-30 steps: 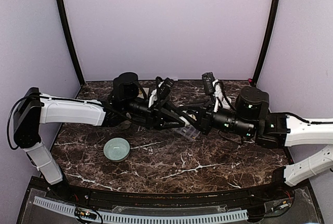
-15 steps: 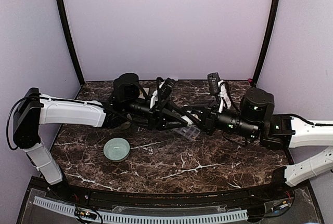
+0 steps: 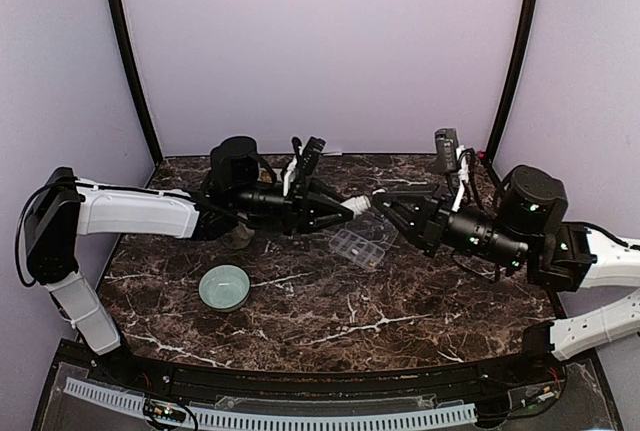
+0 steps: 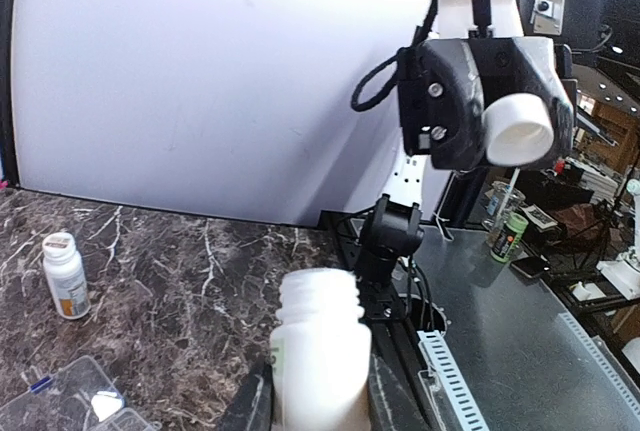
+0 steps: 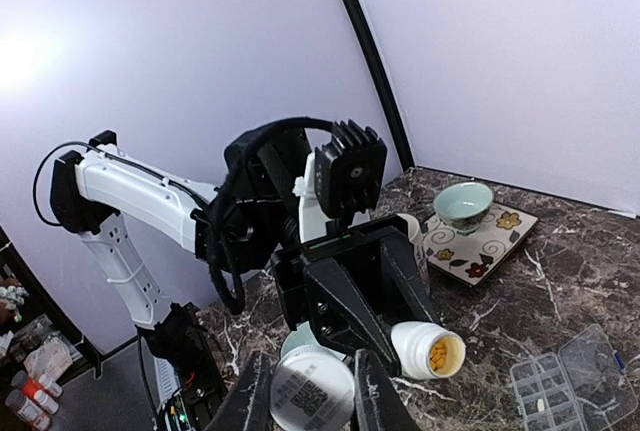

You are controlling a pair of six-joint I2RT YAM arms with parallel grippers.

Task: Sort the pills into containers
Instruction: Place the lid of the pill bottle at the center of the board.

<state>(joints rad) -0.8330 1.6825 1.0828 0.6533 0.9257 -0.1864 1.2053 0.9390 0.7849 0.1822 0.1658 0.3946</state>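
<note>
My left gripper (image 3: 345,209) is shut on a white pill bottle (image 4: 320,346) with no cap, held level above the table. Its open mouth shows yellow pills (image 5: 440,353) inside. My right gripper (image 3: 386,204) faces it a short gap away and is shut on the bottle's white cap (image 5: 312,391). The cap (image 4: 520,129) also shows in the left wrist view, in the right gripper's jaws. The clear container (image 3: 358,248), a divided pill organiser with its lid open, lies on the table below both grippers. The container (image 5: 570,381) is at the lower right of the right wrist view.
A pale green bowl (image 3: 224,287) stands on the marble table (image 3: 330,316) at the front left. A second green bowl (image 5: 462,203) sits on a patterned plate (image 5: 490,246). A capped pill bottle (image 4: 65,273) stands upright near the back wall.
The two grippers have pulled apart. My right arm drew back to the right with the cap, and my left arm moved slightly toward the back wall with the uncapped bottle.
</note>
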